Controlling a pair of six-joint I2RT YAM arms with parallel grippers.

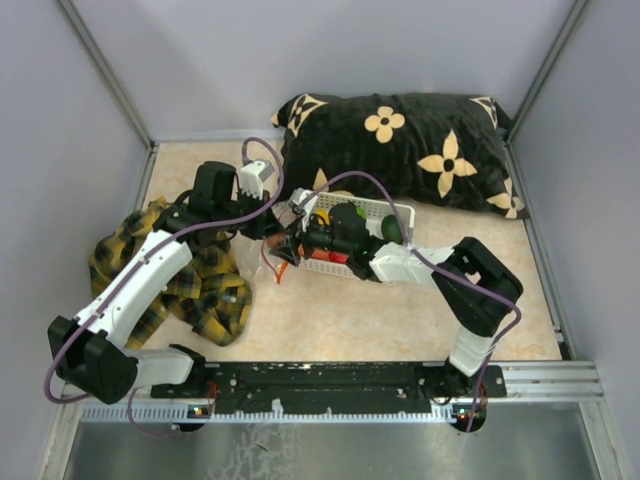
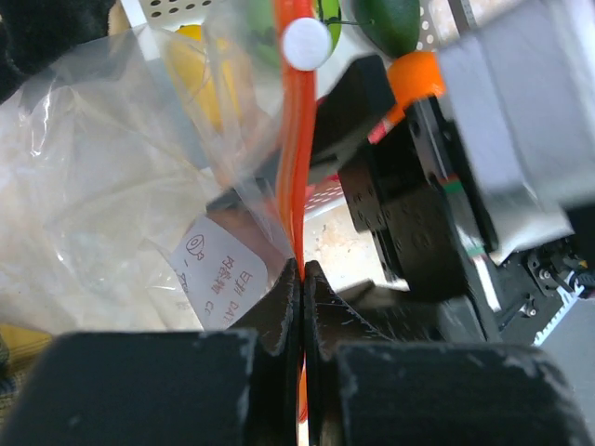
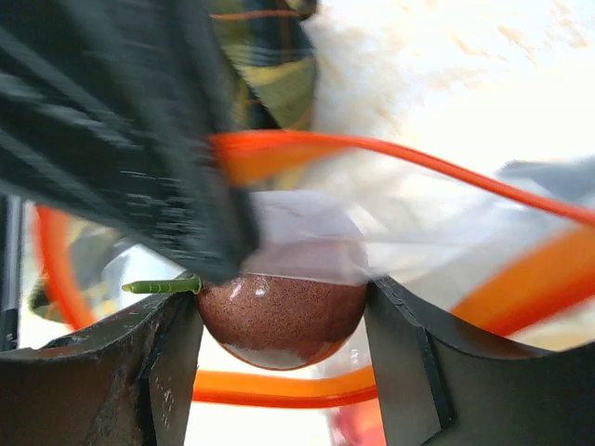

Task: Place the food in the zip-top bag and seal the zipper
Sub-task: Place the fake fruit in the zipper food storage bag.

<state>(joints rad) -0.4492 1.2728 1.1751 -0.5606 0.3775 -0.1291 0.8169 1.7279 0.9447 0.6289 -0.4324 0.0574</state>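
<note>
Two full grips

Left gripper (image 2: 302, 271) pinches clear plastic bag (image 2: 102, 186) by red-orange zipper strip (image 2: 293, 149); right gripper (image 3: 284, 302) clamps round brown fruit (image 3: 279, 327) (could snag entering).

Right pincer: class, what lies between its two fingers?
The brown fruit, clamped from both sides by the right pincer; the right wrist view shows it.
</note>
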